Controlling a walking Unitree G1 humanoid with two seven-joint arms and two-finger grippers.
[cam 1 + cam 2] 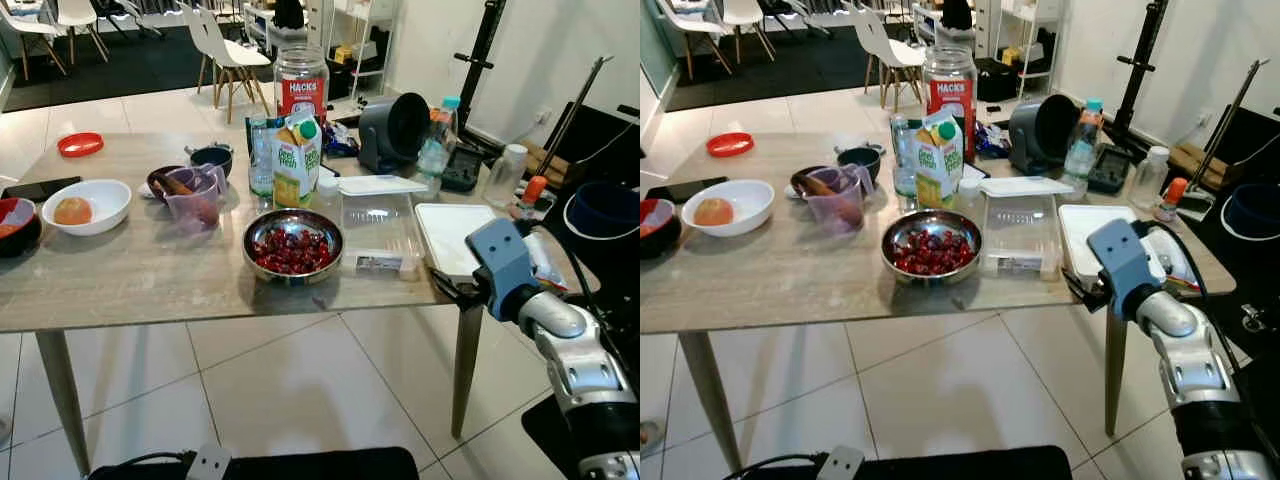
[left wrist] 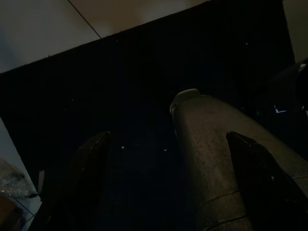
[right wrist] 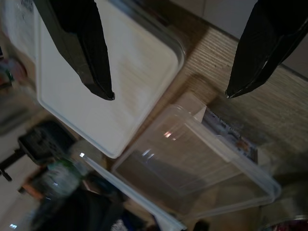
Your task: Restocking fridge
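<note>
1. Nearest to my camera was my right forearm, raised from low on my right and bent so that my right hand [image 3: 168, 94] reached the near right corner of the worktop [image 1: 150, 280]; I judged the pose an approach to a grasp, since the fingers [image 3: 94, 72] stood wide apart and held nothing.
2. Across that worktop the groceries stood spread out, presumably laid ready for the fridge.
3. A white tray [image 1: 450, 232] lay flat at the right end, just beside the clear plastic container [image 1: 378, 235].
4. That container sat empty, its lid [image 1: 380, 184] off behind it, directly ahead of my parted fingers.
5. A steel bowl of cherries [image 1: 293, 246] sat left of it, uncovered.
6. A juice carton [image 1: 296, 160] stood upright behind the bowl.
7. My left hand [image 2: 163, 144] hung idle in shade, fingers apart, empty.
</note>
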